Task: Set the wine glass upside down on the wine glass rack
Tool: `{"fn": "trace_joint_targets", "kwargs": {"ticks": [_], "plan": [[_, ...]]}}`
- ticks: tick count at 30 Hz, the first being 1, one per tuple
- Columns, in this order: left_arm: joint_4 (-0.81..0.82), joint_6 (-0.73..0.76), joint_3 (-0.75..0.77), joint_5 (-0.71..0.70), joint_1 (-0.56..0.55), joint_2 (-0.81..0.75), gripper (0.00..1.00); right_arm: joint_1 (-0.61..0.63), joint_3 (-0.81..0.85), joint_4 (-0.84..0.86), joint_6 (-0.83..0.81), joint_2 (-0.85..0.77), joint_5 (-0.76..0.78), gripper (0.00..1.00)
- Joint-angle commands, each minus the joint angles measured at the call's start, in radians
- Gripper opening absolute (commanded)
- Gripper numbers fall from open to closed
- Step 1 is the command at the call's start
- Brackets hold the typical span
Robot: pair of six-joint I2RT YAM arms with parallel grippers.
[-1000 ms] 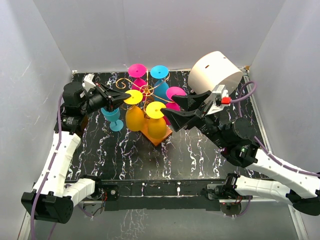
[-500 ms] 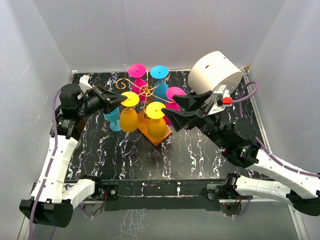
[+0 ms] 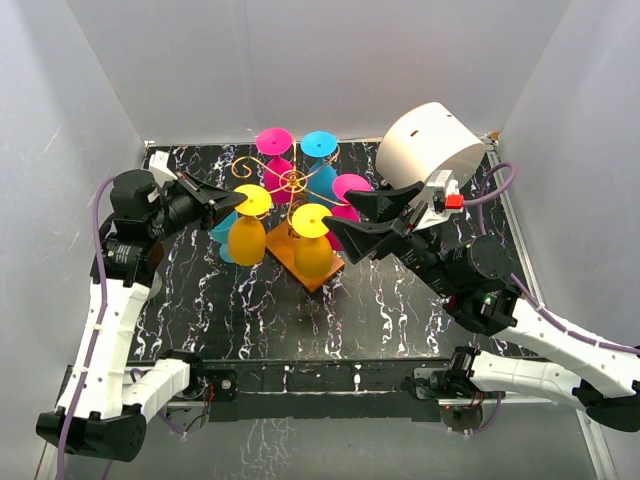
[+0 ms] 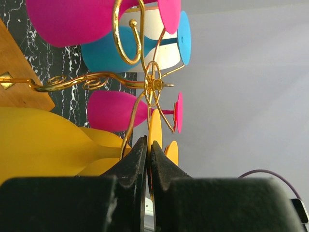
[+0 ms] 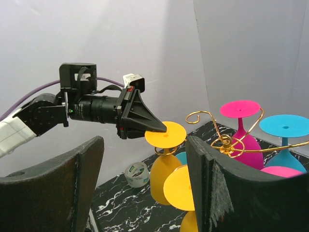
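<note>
**Task object.** The yellow wine glass [image 3: 246, 238] is opaque and of one colour throughout. It has a rounded bowl, a thin stem and a flat disc foot. It is inverted, with the foot uppermost and the bowl hanging clear above the black white-veined table [image 3: 380, 310].

**Position.** The glass is at the left side of the wine glass rack [image 3: 293, 181]. The rack is a thin gold wire stand whose curled arms radiate from a central hub, set on a flat orange square base [image 3: 318, 278]. In the left wrist view one gold arm runs down close beside the stem. The views do not show whether the stem sits inside that arm's curl.

**Left gripper.** The left gripper [image 3: 238, 201] is closed on the rim of the disc foot. In the left wrist view the foot appears edge-on between the two nearly touching jaws.

**Right gripper.** The right gripper [image 3: 337, 208] is spread wide and holds nothing. It hangs just right of the rack, fingers pointing toward it.

**Rack load.**
- A second yellow glass [image 3: 312, 240] hangs inverted at the front.
- Two pink glasses [image 3: 274, 141] [image 3: 350, 187] hang at the rear and at the right.
- One blue glass [image 3: 320, 143] hangs at the rear.

**Other items.**
- A teal glass [image 3: 219, 235] shows partly behind the held glass.
- A white cylinder [image 3: 432, 140] lies at the table's far right corner.
</note>
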Motion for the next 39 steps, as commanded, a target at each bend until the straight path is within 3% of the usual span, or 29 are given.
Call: {"fn": "trace_joint_targets", "kwargs": {"ticks": [1, 25, 39], "plan": [[-0.047, 0.039, 0.060, -0.003, -0.002, -0.050, 0.00, 0.004, 0.010, 0.032, 0.004, -0.001, -0.004, 0.67], [-0.022, 0.066, 0.028, 0.157, -0.002, -0.039, 0.00, 0.005, 0.009, 0.044, 0.021, 0.016, -0.015, 0.67], [0.008, 0.072, 0.022, 0.161, -0.004, -0.003, 0.00, 0.005, 0.001, 0.047, 0.015, 0.015, -0.004, 0.67]]}}
